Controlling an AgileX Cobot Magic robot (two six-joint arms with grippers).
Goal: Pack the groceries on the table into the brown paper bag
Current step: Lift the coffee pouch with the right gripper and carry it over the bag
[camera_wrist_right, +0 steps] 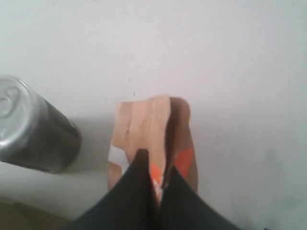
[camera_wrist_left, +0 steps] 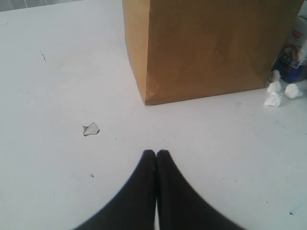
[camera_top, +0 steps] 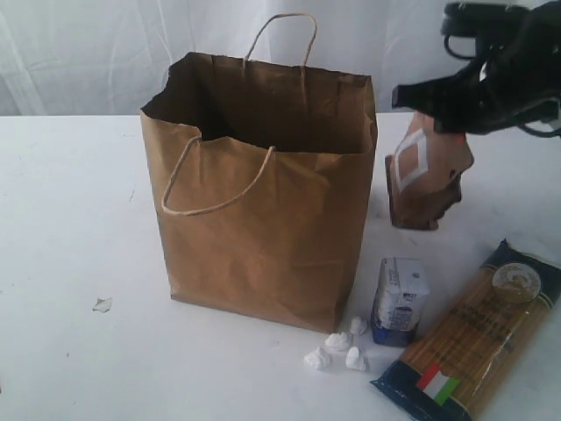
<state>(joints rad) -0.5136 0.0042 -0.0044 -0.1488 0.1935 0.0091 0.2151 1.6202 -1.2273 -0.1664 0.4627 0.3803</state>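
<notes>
Upper right in the exterior view, the right hand (camera_top: 431, 110) is pinched tight on the top of the brown-orange pouch (camera_top: 425, 180), just right of the open brown paper bag (camera_top: 263, 237); the pouch may hang just clear of the desk (camera_top: 79, 263). The left hand (camera_wrist_left: 156, 154) is closed and empty. The pouch bears a white square outline; the spaghetti packet (camera_top: 473, 338), lower right, shows an Italian flag, lettering unreadable.

The left gripper (camera_wrist_left: 156, 154) is black all over. Its two fingers (camera_wrist_left: 136, 191) are smooth and dull, wide at the back and thin at the round tips. The right gripper (camera_wrist_right: 158, 167) is black too, with the same smooth, pointed fingers (camera_wrist_right: 134, 196). The right arm (camera_top: 504, 79) is black and chunky, with thin black cables (camera_top: 447, 46) curling off it.
</notes>
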